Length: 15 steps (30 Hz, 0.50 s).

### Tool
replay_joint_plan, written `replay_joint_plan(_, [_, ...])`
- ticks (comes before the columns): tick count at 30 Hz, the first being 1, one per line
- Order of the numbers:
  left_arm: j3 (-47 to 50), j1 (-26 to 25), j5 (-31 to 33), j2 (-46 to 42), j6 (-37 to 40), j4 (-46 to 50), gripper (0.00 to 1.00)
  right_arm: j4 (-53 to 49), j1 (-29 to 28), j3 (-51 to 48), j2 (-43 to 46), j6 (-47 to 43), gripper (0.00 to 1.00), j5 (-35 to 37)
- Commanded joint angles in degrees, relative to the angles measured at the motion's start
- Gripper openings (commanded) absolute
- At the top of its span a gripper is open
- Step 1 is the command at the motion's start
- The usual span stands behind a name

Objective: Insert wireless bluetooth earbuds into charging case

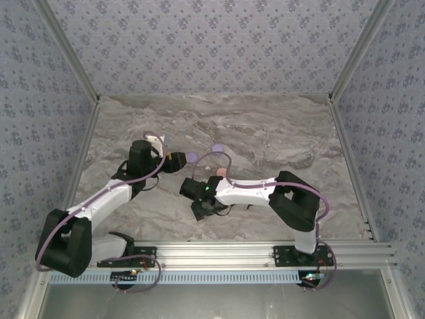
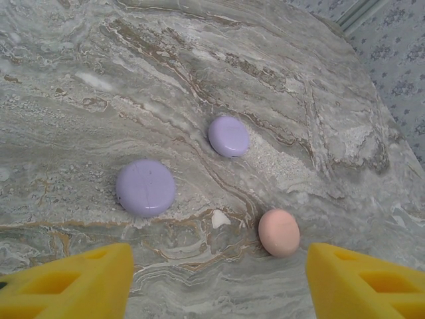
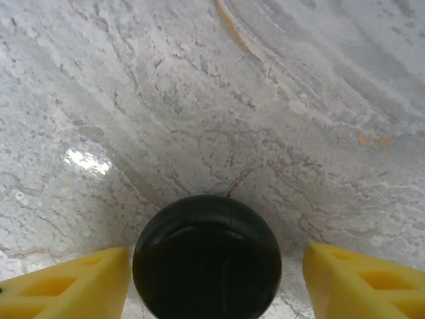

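My right pincer (image 3: pixel 216 266) is spread around the black round case (image 3: pixel 207 256); my left pincer (image 2: pixel 219 266) is spread, empty. Risk: off-centre closure may squirt the glossy case sideways.

One tiny pale bud (image 2: pixel 219 218) lies on the marble between a flat, round lilac case (image 2: pixel 145 187) and a pink case (image 2: pixel 279 232), touching neither. A second lilac case (image 2: pixel 228 135) sits just behind them. All three look shut. A glossy black case (image 3: pixel 207 258) lies flat on its own, also shut.
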<state>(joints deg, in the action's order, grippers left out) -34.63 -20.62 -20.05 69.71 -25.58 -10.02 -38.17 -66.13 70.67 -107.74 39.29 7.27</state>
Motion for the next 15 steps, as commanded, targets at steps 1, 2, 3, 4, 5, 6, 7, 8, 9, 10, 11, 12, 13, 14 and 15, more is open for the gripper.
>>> replay_joint_plan(1, [0.0,0.3,0.5,-1.5,0.1,0.8,0.69,-1.3,0.1,0.9,-1.3,0.7,0.67,-0.9])
replay_joint_plan(2, [0.0,0.2,0.5,-1.4,0.1,0.9,0.69,-1.4,0.0,0.8,-1.3,0.7,0.65,-1.1])
replay_joint_plan(3, [0.0,0.2,0.5,-1.5,0.2,1.0,0.69,-1.4,0.1,0.8,-1.2,0.7,0.63,-1.2])
replay_joint_plan(4, [-0.1,0.2,0.5,-1.6,0.2,1.1,0.69,-1.3,0.1,0.7,-1.1,0.6,0.60,-1.3])
replay_joint_plan(5, [-0.2,0.3,0.5,-1.6,0.4,1.4,0.69,-1.3,0.2,0.6,-0.8,0.3,0.59,-1.2])
replay_joint_plan(6, [-0.2,0.2,0.5,-1.8,0.5,1.5,0.69,-1.3,0.1,0.6,-0.3,-0.2,0.56,-1.1])
replay_joint_plan(7, [-0.3,0.3,0.5,-2.0,0.8,1.9,0.69,-1.1,0.1,0.5,0.3,-0.8,0.54,-0.7])
replay_joint_plan(8, [-0.5,0.3,0.4,-2.3,1.2,2.5,0.69,-0.9,0.2,0.2,1.1,-1.6,0.53,0.1])
replay_joint_plan(9, [-0.7,0.3,0.2,-2.6,1.8,3.1,0.69,-0.6,0.2,-0.2,2.2,-2.5,0.53,0.7])
replay_joint_plan(10, [-0.9,0.3,0.0,-3.1,2.3,3.8,0.69,-0.3,0.2,-0.5,3.5,-2.7,0.52,1.5])
replay_joint_plan(11, [-1.3,0.3,-0.3,-3.6,2.8,4.8,0.69,0.1,0.4,-1.0,4.8,-2.7,0.51,2.2])
replay_joint_plan(12, [-1.6,0.3,-0.7,-4.1,3.3,5.6,0.68,0.5,0.6,-1.4,6.5,-6.0,0.50,2.8])
replay_joint_plan(13, [-1.8,0.3,-1.2,-4.7,3.6,6.1,0.68,0.7,0.7,-1.7,7.8,-7.4,0.49,3.4])
replay_joint_plan(14, [-2.2,0.3,-2.0,-5.4,4.0,6.6,0.67,0.8,0.8,-1.8,9.1,-8.8,0.49,4.3])
replay_joint_plan(15, [-2.4,0.3,-2.9,-6.1,4.2,6.9,0.66,0.8,1.1,-1.9,10.8,-10.6,0.48,5.6])
